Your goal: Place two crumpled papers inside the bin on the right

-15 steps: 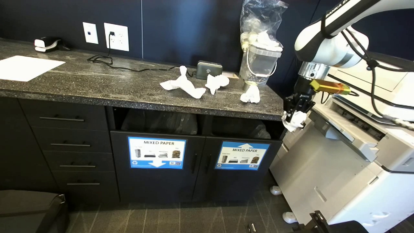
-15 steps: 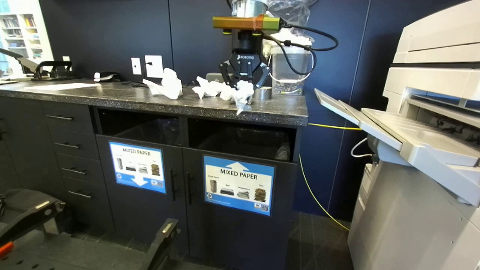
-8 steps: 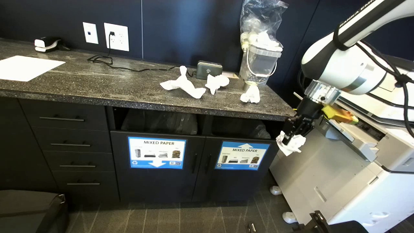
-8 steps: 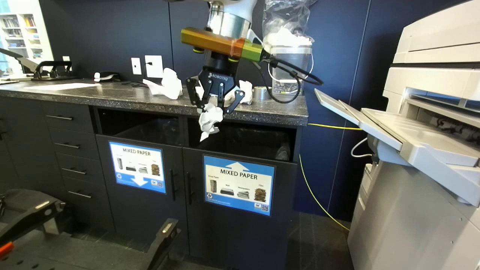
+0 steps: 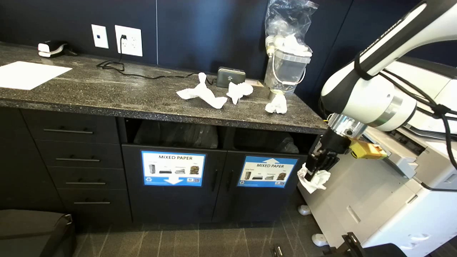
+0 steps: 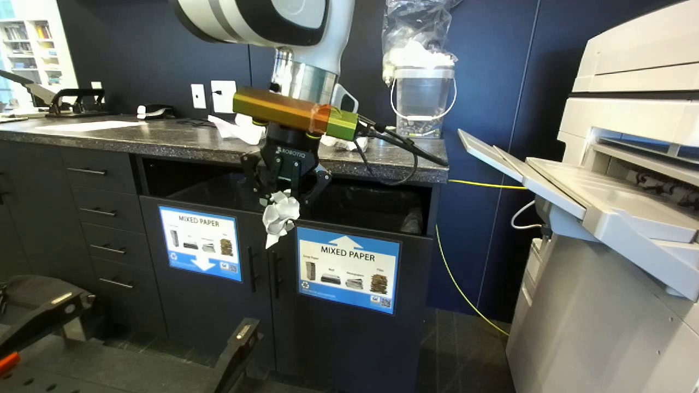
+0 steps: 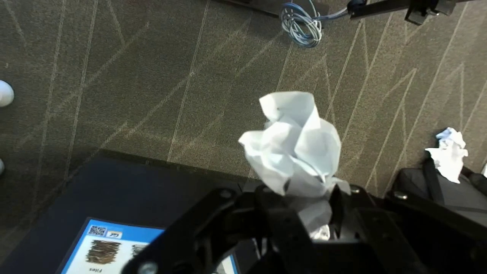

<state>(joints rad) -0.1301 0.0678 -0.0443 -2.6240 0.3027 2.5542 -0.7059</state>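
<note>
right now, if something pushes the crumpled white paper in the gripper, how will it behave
The crumpled white paper will probably give easily, since it looks thin. It should be light, with hollows between creases. Its pointed corner below the gripper may bend first.

Crumpled papers upon the counter: three | held crumpled paper: one piece | other crumpled paper, in wrist view: at least one | MIXED PAPER signs: two | bins: two | drawers: four | bucket: one | copier: one

Bucket (see-through), pale printer.
</note>
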